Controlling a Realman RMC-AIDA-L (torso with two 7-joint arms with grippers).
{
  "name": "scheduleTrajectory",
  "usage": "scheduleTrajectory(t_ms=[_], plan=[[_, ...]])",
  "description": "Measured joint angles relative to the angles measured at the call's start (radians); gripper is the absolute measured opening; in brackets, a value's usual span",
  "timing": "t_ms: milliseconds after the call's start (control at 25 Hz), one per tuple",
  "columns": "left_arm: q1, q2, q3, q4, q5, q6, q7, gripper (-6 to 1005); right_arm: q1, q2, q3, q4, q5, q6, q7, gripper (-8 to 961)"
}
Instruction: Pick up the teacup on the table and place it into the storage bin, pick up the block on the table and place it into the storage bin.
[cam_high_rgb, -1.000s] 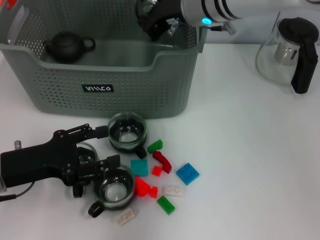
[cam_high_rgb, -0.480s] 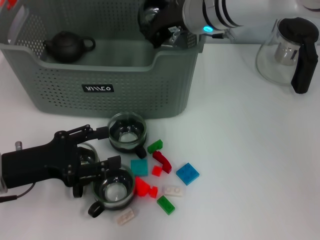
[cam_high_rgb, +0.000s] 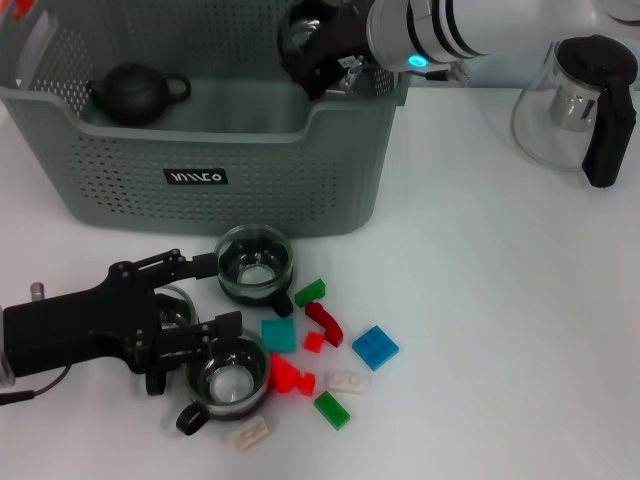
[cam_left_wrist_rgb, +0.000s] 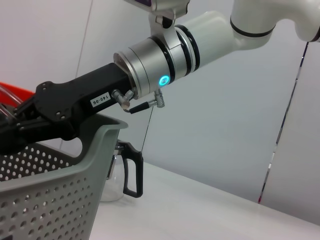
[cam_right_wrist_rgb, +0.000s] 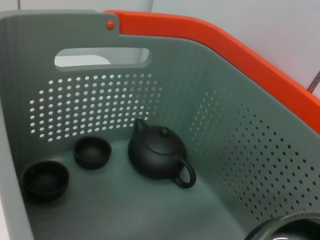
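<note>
The grey-green perforated storage bin (cam_high_rgb: 120, 185) stands at the back left; its inside shows in the right wrist view (cam_right_wrist_rgb: 100, 105). My right gripper (cam_high_rgb: 308, 45) is over the bin's far right corner, shut on a glass teacup (cam_high_rgb: 300, 22) whose dark rim shows in the right wrist view (cam_right_wrist_rgb: 280, 227). My left gripper (cam_high_rgb: 190, 300) lies at the front left, open, with its fingers well above a teacup (cam_high_rgb: 176, 303). Two more teacups (cam_high_rgb: 256, 262) (cam_high_rgb: 228, 378) stand beside it. Several small blocks lie right of them, among them a blue one (cam_high_rgb: 375, 347) and a teal one (cam_high_rgb: 278, 334).
In the bin are a black teapot (cam_high_rgb: 135, 92) (cam_right_wrist_rgb: 157, 152) and two small black cups (cam_right_wrist_rgb: 92, 151) (cam_right_wrist_rgb: 46, 180). A glass pitcher with a black handle (cam_high_rgb: 580, 100) stands at the back right, also in the left wrist view (cam_left_wrist_rgb: 125, 172).
My right arm has shifted slightly to the right over the bin's far corner with the teacup. The left arm, cups and blocks have not moved.
</note>
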Motion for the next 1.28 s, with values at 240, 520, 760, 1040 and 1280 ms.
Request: scheduleTrajectory(t_ms=[240,520,760,1040,1280], plan=[[0.001,-0.003,-0.002,0.0,0.0,0.0,0.0,842,-0.007,-0.003,0.005,-0.011,0.0,-0.023,0.002,135],[0.002,-0.002,-0.002,-0.002,0.0,0.0,0.0,841,-0.021,-0.006,0.005,-0.034,0.0,-0.046,0.014,290],[0.003,-0.002,-0.004,-0.002,0.0,0.001,0.0,842,-0.024,-0.008,-0.001,-0.058,-0.01,-0.063,0.054,423],[0.003,-0.002,-0.005,-0.002,0.0,0.003,0.0,841,-0.107,-0.008,-0.017,-0.218,-0.012,-0.104,0.097,686],[0.003,-0.002,-0.006,-0.001,0.0,0.004,0.0,841,-0.259,-0.014,-0.01,-0.519,-0.011,-0.232,0.192,724]])
